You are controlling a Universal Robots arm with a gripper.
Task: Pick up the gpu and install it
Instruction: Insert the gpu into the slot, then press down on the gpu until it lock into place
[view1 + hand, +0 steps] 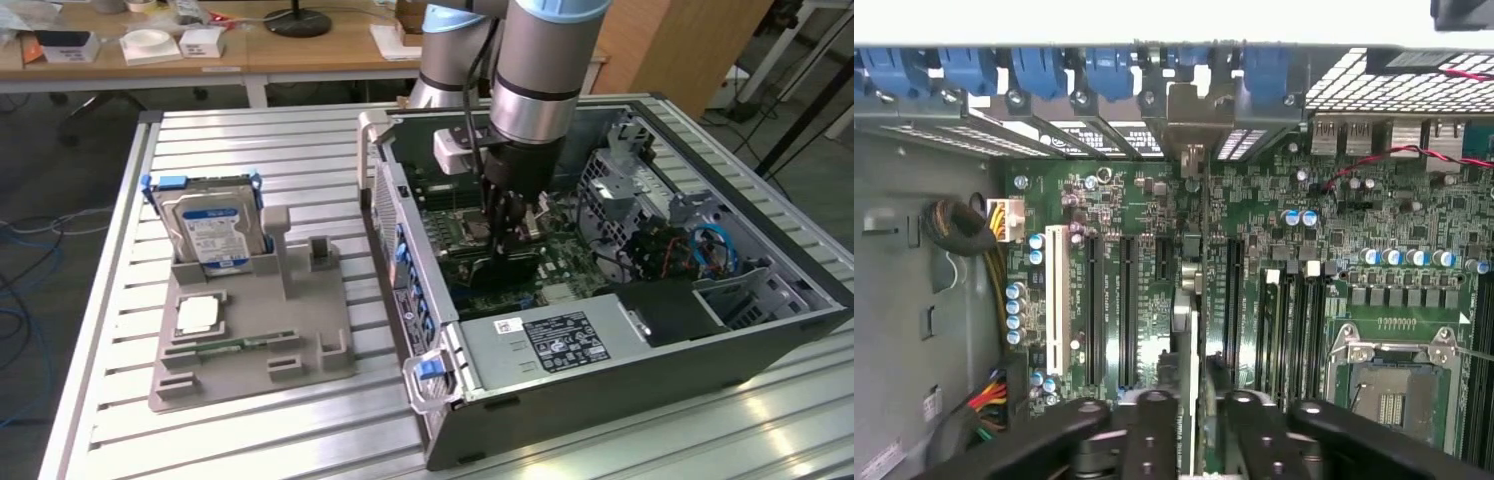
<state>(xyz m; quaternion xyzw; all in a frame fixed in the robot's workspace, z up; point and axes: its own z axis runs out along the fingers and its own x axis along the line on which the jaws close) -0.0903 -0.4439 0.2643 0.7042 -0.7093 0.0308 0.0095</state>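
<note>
The gpu (1188, 330) stands edge-on over the motherboard's long black slots, its metal end bracket (1189, 110) against the case's rear wall among the blue slot clips. My gripper (1197, 418) reaches down into the open computer case (801, 300), and its black fingers (1152, 425) sit on either side of the card's upper edge, closing on it. In the exterior view the gripper (513, 235) hangs over the middle of the motherboard with the dark gpu (507, 272) below it. The card's lower edge and the slot under it are hidden.
A grey parts holder (254, 345) on the exterior view's left carries a blue-labelled hard drive (211, 225), a small chip (198, 315) and a memory stick (247, 347). Inside the case are the power supply (561, 340), drive cages (627, 190) and an empty CPU socket (1389, 385).
</note>
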